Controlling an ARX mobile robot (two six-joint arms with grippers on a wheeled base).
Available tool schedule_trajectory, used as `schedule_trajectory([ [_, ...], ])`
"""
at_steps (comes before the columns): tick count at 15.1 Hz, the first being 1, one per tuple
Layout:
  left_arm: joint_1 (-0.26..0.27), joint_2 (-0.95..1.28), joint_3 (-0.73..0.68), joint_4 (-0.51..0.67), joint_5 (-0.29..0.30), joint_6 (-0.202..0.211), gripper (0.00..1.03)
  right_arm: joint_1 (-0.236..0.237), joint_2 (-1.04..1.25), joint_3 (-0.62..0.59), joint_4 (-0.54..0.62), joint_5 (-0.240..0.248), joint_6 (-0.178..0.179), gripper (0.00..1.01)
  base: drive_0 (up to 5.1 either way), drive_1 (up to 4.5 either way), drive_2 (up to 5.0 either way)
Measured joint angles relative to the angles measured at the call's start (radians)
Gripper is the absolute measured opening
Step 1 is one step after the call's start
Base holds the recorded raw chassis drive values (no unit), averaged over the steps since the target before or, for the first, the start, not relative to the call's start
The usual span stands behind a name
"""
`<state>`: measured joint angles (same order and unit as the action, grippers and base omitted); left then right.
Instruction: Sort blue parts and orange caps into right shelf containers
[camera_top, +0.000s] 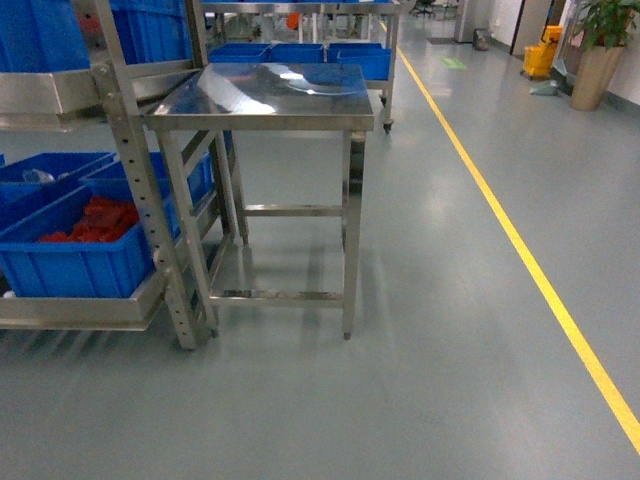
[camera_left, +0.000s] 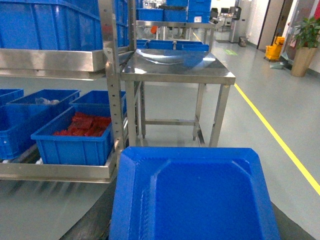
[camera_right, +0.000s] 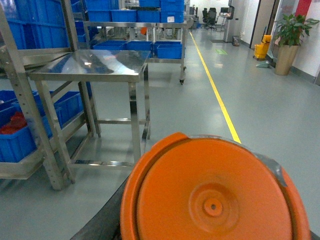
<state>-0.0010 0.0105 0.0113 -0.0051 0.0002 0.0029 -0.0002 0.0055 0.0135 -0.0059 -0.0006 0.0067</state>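
I'm rolling toward the steel desk; blue tray and orange lid fill my wrist views, probably carried. Both grippers are partly closed on something. I'll approach squarely.

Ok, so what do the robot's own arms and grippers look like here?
Very little of them shows. The head view has no arm in it. In the left wrist view a blue tray fills the foreground, in the right wrist view an orange disc, and only a dark curved edge shows beneath each. No cables or markings can be made out.
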Motion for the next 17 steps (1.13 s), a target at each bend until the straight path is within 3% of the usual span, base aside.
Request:
schedule_trajectory([
  [17, 0.0, 0.0, 0.0, -0.002, 0.0, 0.0, 0.41, 0.0, 0.0, 0.0, -0.001, 0.0, 0.0, 0.44, 0.0, 4.27, -4.3],
])
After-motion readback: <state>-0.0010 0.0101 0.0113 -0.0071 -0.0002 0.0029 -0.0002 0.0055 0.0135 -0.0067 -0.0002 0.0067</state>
